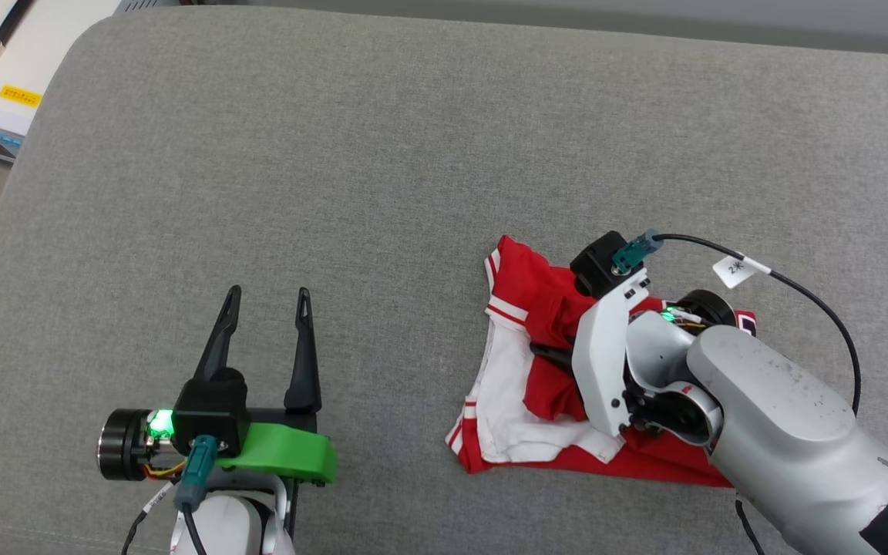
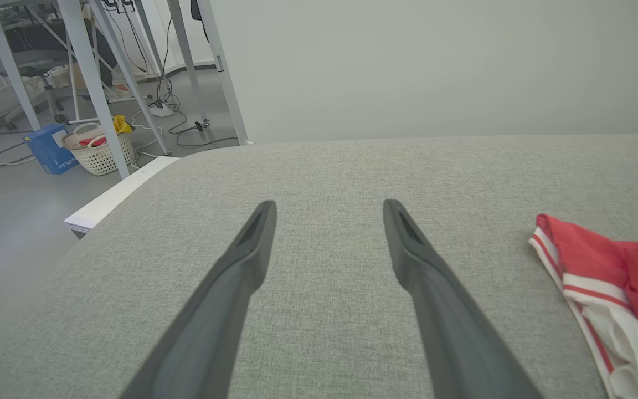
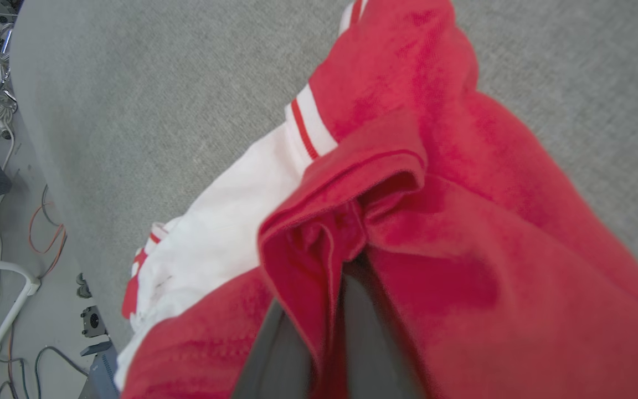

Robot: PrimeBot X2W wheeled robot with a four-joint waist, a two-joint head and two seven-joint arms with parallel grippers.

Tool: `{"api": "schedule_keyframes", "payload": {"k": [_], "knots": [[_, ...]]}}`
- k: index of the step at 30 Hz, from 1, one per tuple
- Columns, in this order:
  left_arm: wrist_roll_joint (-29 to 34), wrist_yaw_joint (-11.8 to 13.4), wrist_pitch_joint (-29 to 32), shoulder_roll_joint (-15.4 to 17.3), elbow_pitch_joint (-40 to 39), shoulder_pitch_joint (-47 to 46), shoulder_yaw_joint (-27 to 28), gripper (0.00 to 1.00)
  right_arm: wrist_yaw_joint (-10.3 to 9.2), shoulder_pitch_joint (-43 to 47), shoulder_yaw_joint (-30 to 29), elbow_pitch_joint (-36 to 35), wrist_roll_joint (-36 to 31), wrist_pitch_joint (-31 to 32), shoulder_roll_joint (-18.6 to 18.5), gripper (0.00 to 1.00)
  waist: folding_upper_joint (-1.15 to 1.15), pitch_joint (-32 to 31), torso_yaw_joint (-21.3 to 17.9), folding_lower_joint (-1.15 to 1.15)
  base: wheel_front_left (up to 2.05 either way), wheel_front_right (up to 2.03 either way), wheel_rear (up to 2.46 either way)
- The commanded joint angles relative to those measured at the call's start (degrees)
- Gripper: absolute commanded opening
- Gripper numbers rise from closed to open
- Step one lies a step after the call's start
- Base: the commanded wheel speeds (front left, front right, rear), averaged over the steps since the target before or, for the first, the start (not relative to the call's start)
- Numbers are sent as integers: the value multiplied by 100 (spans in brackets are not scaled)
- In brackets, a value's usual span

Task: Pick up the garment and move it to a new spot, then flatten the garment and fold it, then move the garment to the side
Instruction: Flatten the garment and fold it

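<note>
Two hands in play, one working. My right hand (image 3: pixel 346 280) was clamped together on bunched red fold of garment (image 1: pixel 525 297), fingertips buried in cloth. Garment lay crumpled on grey desk (image 1: pixel 382 154), lower right of centre in head view, white sleeve and striped trim toward frame left. My left hand (image 1: pixel 269 293), lower left, fingers apart, held nothing, well apart from cloth. Judged step: folding, fold laid over, release not yet done. Next move called for raising bundle clear, carrying it to bare desk, watching fold for slip.

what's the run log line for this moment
stage: fold | right gripper: shut on crumpled red jersey T-shirt | left gripper: open, apart from garment | surface: grey upholstered surface
</note>
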Motion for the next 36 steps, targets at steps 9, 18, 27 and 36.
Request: {"api": "schedule_keyframes", "payload": {"k": [9,18,27,36], "knots": [[47,-16,-34,-25,72,61,146,100,-5,17,380,-404,154,-1150,-340,100,0,-398,-202,0,0,0,0],[17,-72,-34,-5,60,308,303,100,-5,405,-836,-1117,-878,-3077,-912,100,0,-719,-536,0,0,0,0],[55,-126,-34,46,-4,468,395,100,-5,1603,-3105,-1306,-2700,-4247,-518,100,0,-961,-862,0,0,0,0],[76,-153,-34,57,-45,563,384,100,-5,2994,-4728,-2377,-3859,-4372,473,100,0,-1091,-1034,0,0,0,0]]}}
